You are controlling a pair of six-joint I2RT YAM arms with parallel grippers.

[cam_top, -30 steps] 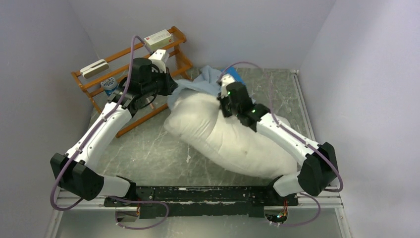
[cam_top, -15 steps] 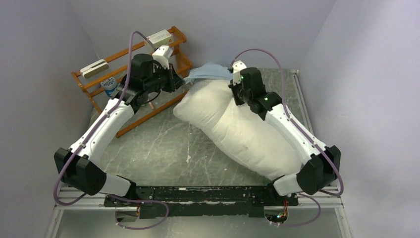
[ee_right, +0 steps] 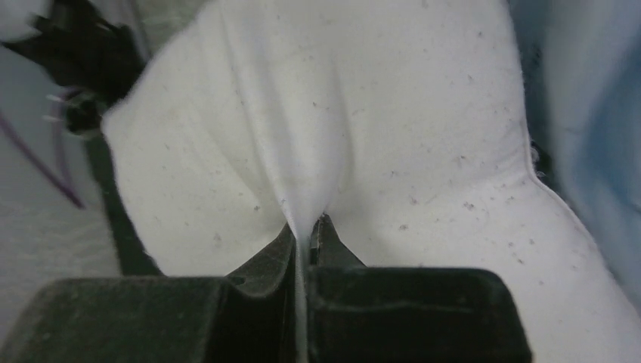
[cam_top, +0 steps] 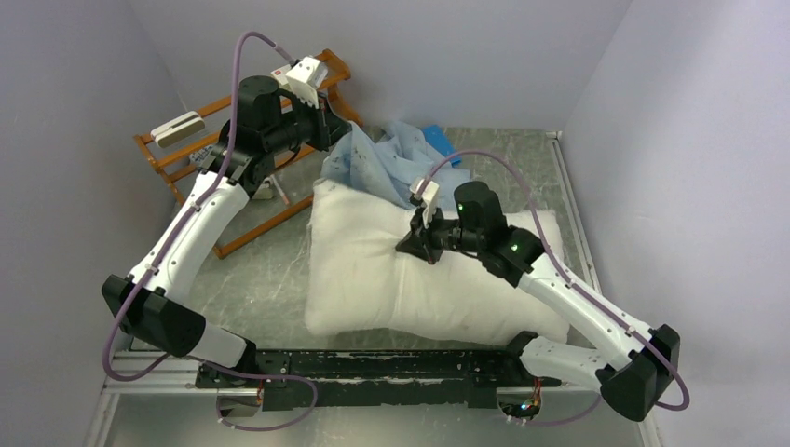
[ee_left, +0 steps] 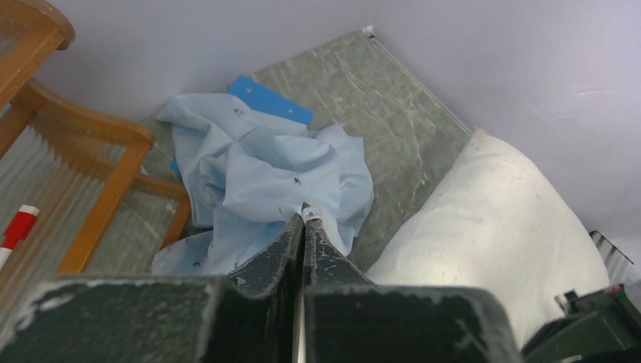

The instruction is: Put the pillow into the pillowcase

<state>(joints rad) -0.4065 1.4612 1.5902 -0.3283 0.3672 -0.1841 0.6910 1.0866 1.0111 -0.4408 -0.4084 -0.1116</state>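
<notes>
The right gripper (ee_right: 305,231) was shut to a sliver on a raised fold of the pillow (cam_top: 363,279), which lay flat across the near table (cam_top: 261,270). Farther back, the left gripper (ee_left: 304,217) was pinched closed on the crumpled pillowcase (ee_left: 257,166), heaped just behind the pillow, partly covering a blue sheet (ee_left: 269,99), beside a wooden rack (ee_left: 106,206).

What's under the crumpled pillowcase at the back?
A flat bright-blue sheet pokes out from beneath the pillowcase on its far side; the rest of that sheet is covered by the cloth. The pillow lies outside it, on its near side.
</notes>
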